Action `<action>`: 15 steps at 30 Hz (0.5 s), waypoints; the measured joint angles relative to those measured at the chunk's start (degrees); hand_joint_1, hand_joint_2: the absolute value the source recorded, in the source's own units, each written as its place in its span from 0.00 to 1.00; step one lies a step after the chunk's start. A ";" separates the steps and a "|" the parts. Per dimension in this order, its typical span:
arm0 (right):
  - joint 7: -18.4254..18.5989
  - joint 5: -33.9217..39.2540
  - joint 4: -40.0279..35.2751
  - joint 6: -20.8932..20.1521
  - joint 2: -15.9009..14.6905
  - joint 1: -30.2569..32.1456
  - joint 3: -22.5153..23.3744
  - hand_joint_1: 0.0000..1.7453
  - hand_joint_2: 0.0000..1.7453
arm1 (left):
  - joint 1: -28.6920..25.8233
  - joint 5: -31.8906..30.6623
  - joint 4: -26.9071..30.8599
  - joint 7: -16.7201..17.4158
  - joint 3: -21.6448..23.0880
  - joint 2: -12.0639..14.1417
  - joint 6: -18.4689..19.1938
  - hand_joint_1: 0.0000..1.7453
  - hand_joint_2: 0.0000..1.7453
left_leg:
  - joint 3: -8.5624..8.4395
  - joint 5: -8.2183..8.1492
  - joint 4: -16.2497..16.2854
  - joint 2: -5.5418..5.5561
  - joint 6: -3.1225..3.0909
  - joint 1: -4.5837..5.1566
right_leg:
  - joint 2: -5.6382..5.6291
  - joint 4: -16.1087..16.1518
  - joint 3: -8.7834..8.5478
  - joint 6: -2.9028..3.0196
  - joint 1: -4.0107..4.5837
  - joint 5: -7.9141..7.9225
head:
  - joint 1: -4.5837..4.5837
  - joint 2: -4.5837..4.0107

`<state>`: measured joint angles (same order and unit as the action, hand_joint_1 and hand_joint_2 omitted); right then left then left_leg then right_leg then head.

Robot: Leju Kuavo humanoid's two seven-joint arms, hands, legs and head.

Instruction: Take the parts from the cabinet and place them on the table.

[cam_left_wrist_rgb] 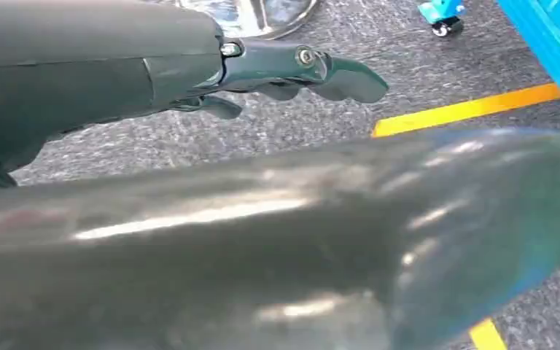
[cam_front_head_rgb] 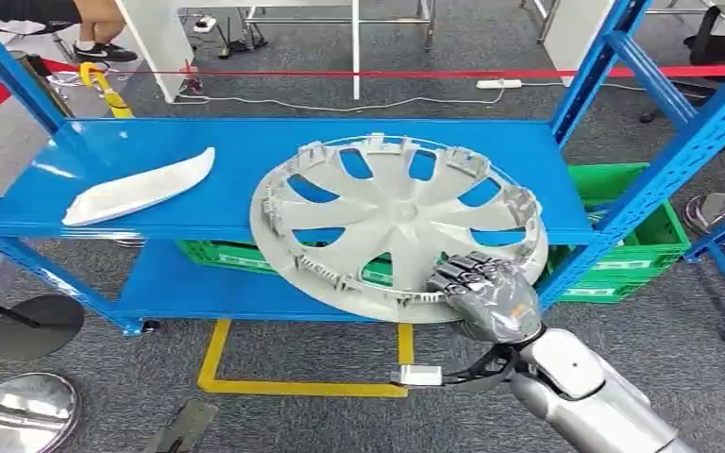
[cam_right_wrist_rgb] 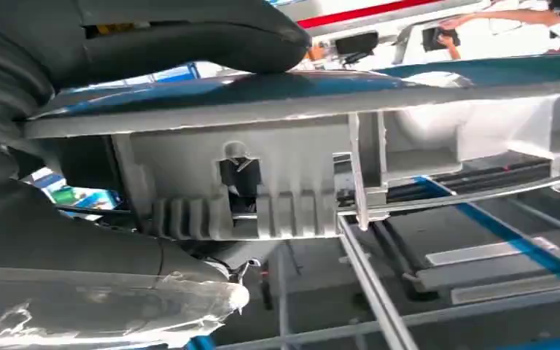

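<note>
The hubcap (cam_front_head_rgb: 396,226) is held up off the blue shelf (cam_front_head_rgb: 245,151), its near edge jutting past the shelf front, where the right hand (cam_front_head_rgb: 486,293) grips its near-right rim. A white trim piece (cam_front_head_rgb: 137,189) lies on the shelf's left. The left hand (cam_left_wrist_rgb: 292,73) hangs over grey carpet (cam_left_wrist_rgb: 379,73), fingers seemingly curled around nothing, though the close view is poor.

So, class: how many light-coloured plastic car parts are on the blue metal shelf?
1. A round grey plastic wheel cover is held up off the top shelf by the right hand; a curved white plastic trim piece lies at the shelf's left end.
</note>
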<state>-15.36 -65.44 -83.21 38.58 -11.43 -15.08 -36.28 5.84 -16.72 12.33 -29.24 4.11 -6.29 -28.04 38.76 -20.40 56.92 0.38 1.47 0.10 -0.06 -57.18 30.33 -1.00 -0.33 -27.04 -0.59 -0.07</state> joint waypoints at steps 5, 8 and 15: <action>0.28 0.28 0.07 0.00 0.00 0.31 -0.28 1.00 1.00 | 0.06 -0.18 0.00 0.09 0.00 -0.02 -0.11 0.00 0.00 | 3.61 -11.22 17.72 -0.01 1.34 -0.52 | 0.18 0.03 4.50 0.37 -0.21 3.53 | 0.31 0.00; 0.31 0.31 0.09 0.00 0.00 0.32 -0.35 1.00 1.00 | 0.16 -0.22 0.00 0.09 0.02 0.04 -0.17 0.00 0.00 | -2.81 -5.29 11.51 -0.02 1.63 -0.87 | 0.17 -0.17 7.12 -0.27 -0.52 5.60 | 0.28 0.00; 0.61 0.54 0.11 0.00 -0.11 0.69 -0.37 1.00 1.00 | 0.08 -0.39 0.13 0.35 0.04 0.00 -0.35 0.00 0.00 | -9.24 -6.68 -1.31 -0.23 -1.78 -0.65 | 0.14 0.23 9.89 -2.69 -0.83 8.64 | 0.20 0.00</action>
<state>-14.76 -64.90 -83.10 38.58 -11.54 -14.39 -36.66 5.93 -17.11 12.46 -28.90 4.15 -6.30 -28.39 29.52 -27.08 55.61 0.16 -0.31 -0.55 0.08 -56.96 40.22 -3.69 -1.16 -18.40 -0.39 -0.07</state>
